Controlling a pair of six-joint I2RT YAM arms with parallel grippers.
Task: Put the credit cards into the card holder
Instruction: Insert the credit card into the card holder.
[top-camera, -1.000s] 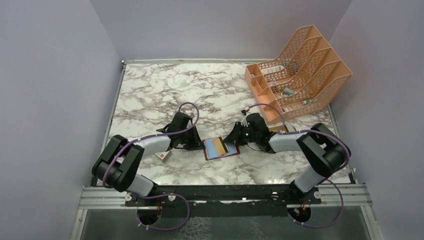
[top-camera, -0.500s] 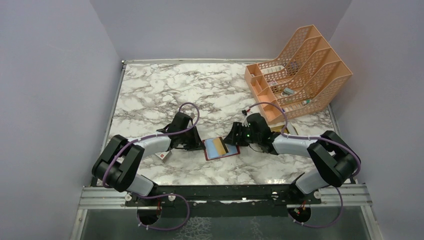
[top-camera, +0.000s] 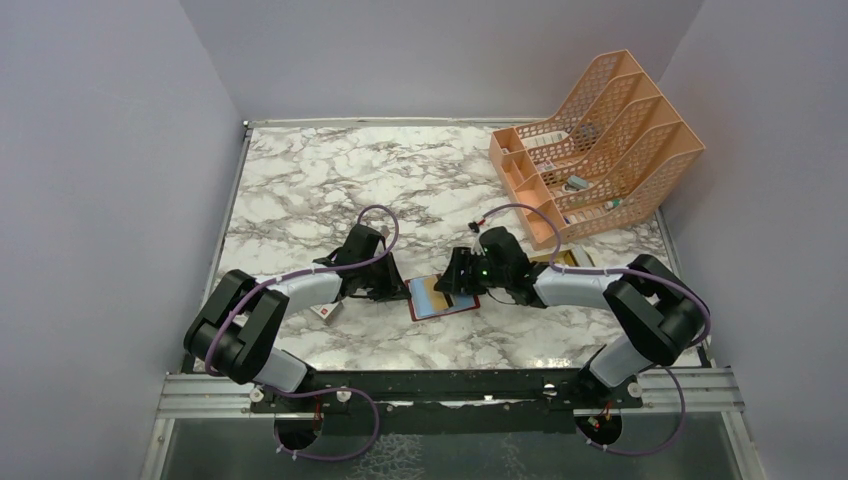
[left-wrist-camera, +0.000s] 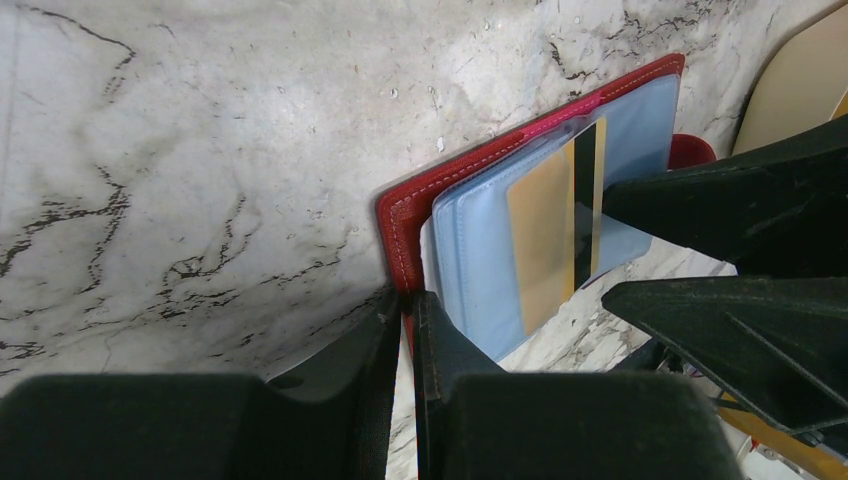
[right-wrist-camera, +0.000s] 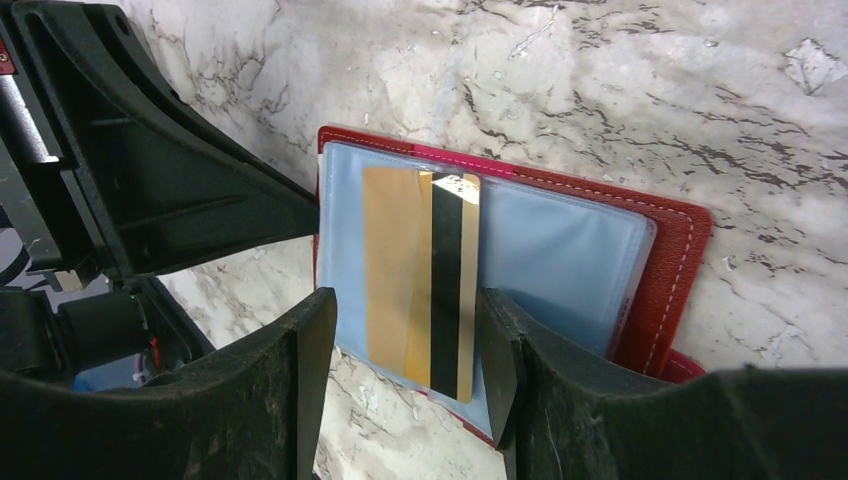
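Far left on the marble table (top-camera: 330, 180): small white box (top-camera: 327, 311). Next, left gripper (left-wrist-camera: 405, 312) pinched tight on the red edge of the card holder (left-wrist-camera: 405, 205), open and flat. Gold credit card (right-wrist-camera: 398, 270) on its pale blue inside. Right gripper (right-wrist-camera: 405, 335) low over it, fingers apart, one each side of the card, not squeezing. Beige tray (top-camera: 566, 257) just past that gripper. Orange rack (top-camera: 600, 130) far right, well apart.

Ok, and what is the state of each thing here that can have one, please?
card holder: open, lying flat, one edge pinched by the left end effector.
gold card: lying on the blue inner sleeves, not gripped; whether it is tucked in, cannot tell.
left end effector: shut on the card holder's edge.
right end effector: open, one finger on each side of the gold card.
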